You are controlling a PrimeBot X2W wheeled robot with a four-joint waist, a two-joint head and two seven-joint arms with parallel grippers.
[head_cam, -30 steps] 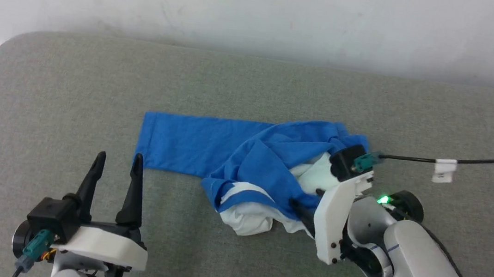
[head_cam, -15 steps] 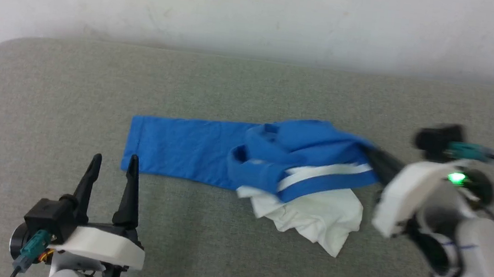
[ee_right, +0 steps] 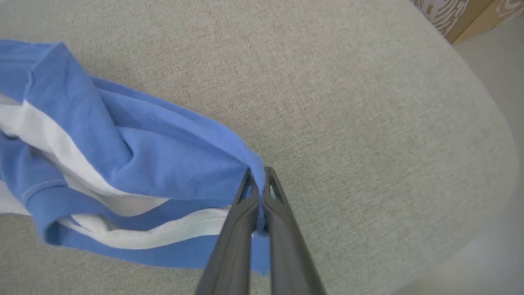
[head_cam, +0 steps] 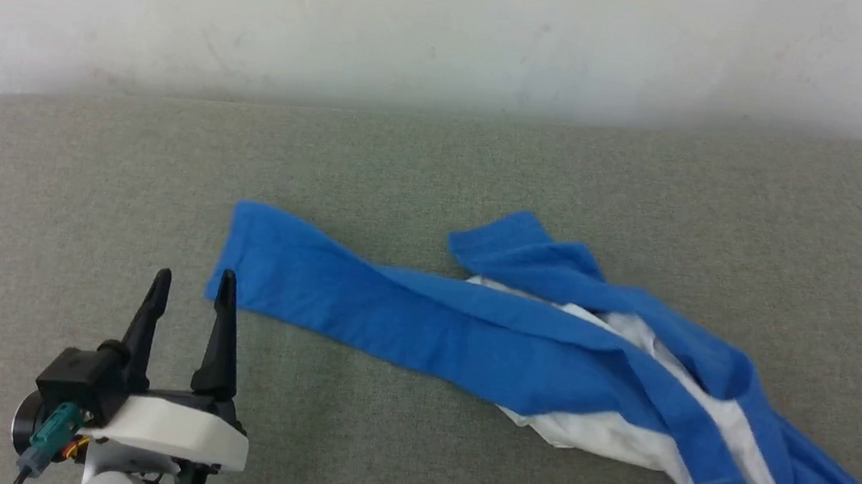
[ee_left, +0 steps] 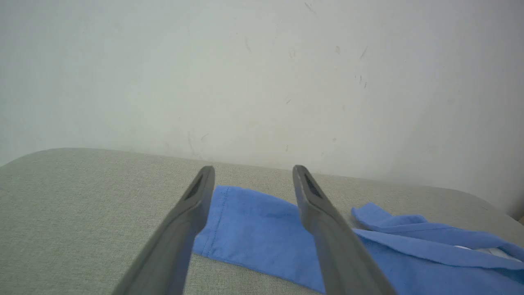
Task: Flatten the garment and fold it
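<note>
Your soft long-sleeved garment (head_cam: 469, 336), white in the body and bright blue in the sleeves, lies strung out on a long diagonal across the grey fabric-covered table (head_cam: 81, 178). In the head view it runs from left of the middle down to the lower right corner. One blue sleeve lies flat and nearly straight, with its cuff at the left end. Another blue end pokes out behind the middle. The white body shows only as crumpled strips between blue folds.

Your right pincer (ee_right: 258, 170) is clenched on the garment. In its wrist view the two dark fingers press together with a fold of blue cloth pinched at their tips. The cloth fans out from there toward that view's left, in ridges. This pincer is near a rounded corner of the table, with pale floor beyond the edge.

Your left pincer (head_cam: 196, 276) is released, its fingers well apart with nothing between them. It sits at the lower left of the head view, pointing toward the pale, scuffed wall (head_cam: 456, 26). One fingertip overlaps the corner of the sleeve cuff there, but it does not touch the cloth. In its wrist view the cuff lies on the table beyond the fingers.
</note>
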